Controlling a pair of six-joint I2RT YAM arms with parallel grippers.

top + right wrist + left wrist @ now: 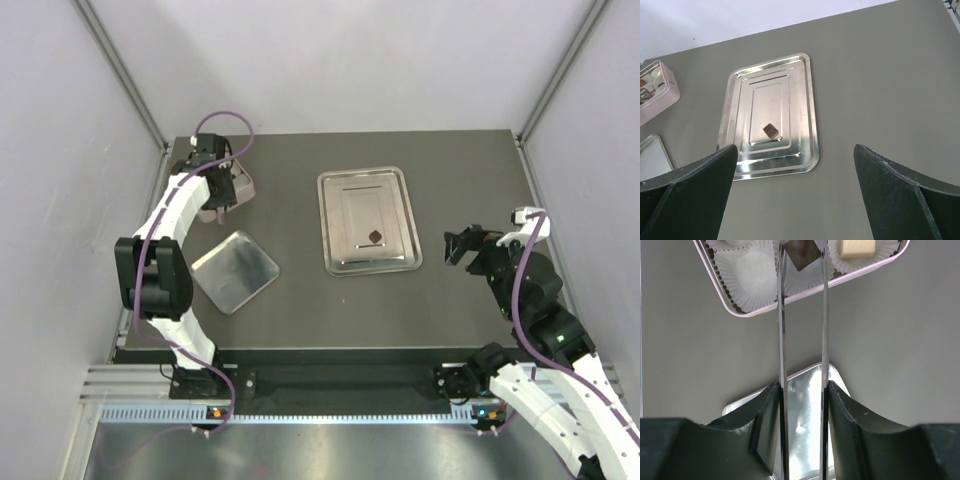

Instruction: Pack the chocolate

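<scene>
— How do our arms sit?
— Our left arm [175, 215] stretches far forward, elbow bent, with the left gripper [802, 246] over the pink tin [740, 311]. Its long, thin metal fingers [781, 340] are drawn narrow, empty over a dark brown chocolate [802, 259], a tilted square, in one of the white pleated paper cups [752, 277].
— And our right?
— Our right arm [530, 290] folds high at the right edge of the matte grey table [450, 180]. The right gripper [458, 247] is spread wide and faces the steel tray [805, 100].
— Other pieces?
— We see a cream block [857, 247] in a neighbouring cup. A brown cube [771, 131] rests on the shiny, stepped tray. A mirror-bright lid [235, 270] lies near the tin.
</scene>
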